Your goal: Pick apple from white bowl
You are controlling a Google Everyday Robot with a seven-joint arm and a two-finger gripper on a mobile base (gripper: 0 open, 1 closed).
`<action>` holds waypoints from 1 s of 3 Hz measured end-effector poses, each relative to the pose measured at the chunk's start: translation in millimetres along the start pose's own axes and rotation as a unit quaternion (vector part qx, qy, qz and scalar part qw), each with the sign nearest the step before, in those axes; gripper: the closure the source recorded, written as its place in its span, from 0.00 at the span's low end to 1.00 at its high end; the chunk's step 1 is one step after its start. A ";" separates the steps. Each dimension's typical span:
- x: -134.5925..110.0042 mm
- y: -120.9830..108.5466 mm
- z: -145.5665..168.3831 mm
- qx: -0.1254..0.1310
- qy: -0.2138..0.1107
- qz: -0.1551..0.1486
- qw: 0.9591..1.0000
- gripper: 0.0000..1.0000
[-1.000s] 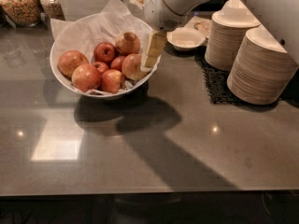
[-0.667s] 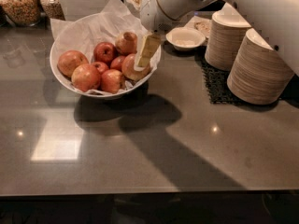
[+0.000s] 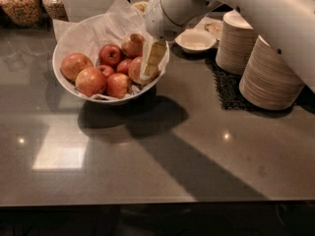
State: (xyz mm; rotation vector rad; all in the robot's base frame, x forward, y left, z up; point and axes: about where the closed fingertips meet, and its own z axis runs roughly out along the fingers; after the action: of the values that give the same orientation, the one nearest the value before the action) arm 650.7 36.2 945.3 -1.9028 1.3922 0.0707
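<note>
The large white bowl (image 3: 69, 90), lined with crumpled white paper (image 3: 98, 28), stands at the back left of the grey counter and holds several apples. My gripper (image 3: 150, 63) hangs from the white arm at the bowl's right side, low among the fruit. It is right against a large tan-pink apple (image 3: 133, 69), which it partly hides. A tan apple (image 3: 133, 44) lies just behind it. Smaller dark red apples (image 3: 111, 54) lie in the middle. Bigger reddish ones (image 3: 75, 65) lie at the left.
A small shallow white bowl (image 3: 196, 39) sits right of the big bowl. Two tall stacks of beige plates (image 3: 269, 75) stand on a black mat (image 3: 225, 85) at the right. Jars of food (image 3: 19, 4) stand at the back left.
My gripper has moved a little left and lower, from the bowl's right rim onto the tan-pink apple at the right. The apples have not shifted.
</note>
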 end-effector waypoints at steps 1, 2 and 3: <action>12.1 8.6 13.1 -0.023 0.003 0.015 1.000 0.00; 6.7 11.9 21.9 -0.021 -0.006 0.020 1.000 0.00; 6.7 11.9 21.9 -0.021 -0.006 0.020 1.000 0.00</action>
State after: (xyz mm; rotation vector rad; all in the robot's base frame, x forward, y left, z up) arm 651.7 42.7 920.3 -1.9054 1.4324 0.1318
